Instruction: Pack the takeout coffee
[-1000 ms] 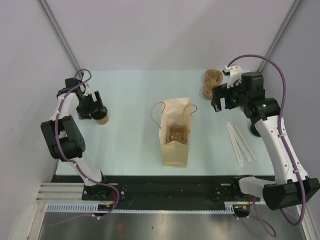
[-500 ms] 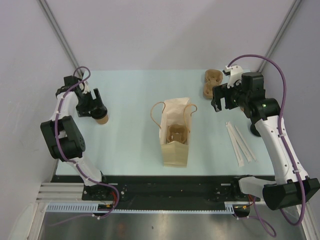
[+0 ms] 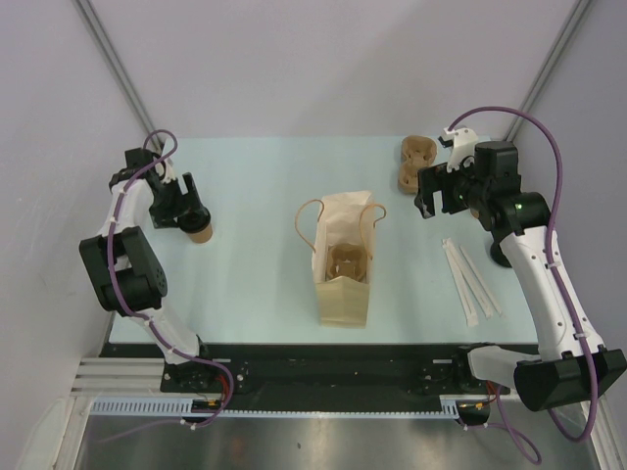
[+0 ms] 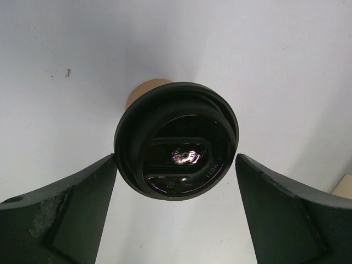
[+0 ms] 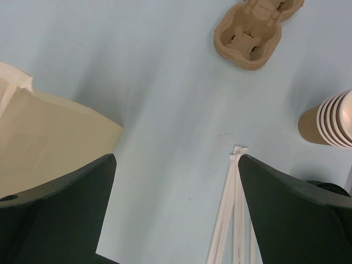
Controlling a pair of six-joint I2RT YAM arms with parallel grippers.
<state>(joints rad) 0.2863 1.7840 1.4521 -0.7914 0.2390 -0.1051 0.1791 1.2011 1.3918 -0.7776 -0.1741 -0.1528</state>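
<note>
Takeout coffee (image 4: 175, 148), a brown paper cup with a black lid, sits directly below my left wrist camera and fills the centre of that frame. Only a strip of its brown wall shows at the upper left of the lid. The left end effector (image 4: 176, 158) has its two fingers apart, one at each side of the lid and very close to its rim; whether they touch it I cannot tell. The cup stands upright on the pale table (image 3: 255, 196).

In the top view I go from the bottom of the frame upward. First comes the tan paper bag (image 3: 343, 294), standing open at the centre of the table with its handles spread. Something brown shows in its mouth, but I cannot tell what it is. At the lower right lie the white wrapped straws (image 3: 470, 279), side by side. Higher, at the left of the frame, the cup stands near the left edge of the table, well apart from the bag, with the left end effector over it.

At the right of the frame the right end effector (image 3: 424, 201) hangs above the table, its fingers wide apart with nothing between them. Its wrist view shows bare table there, the straw ends at the lower centre, a corner of the bag at the left and a stack of brown cups (image 5: 324, 118) at the right edge. Farthest, at the upper right of the table, rests a moulded cup carrier (image 3: 414, 162).
</note>
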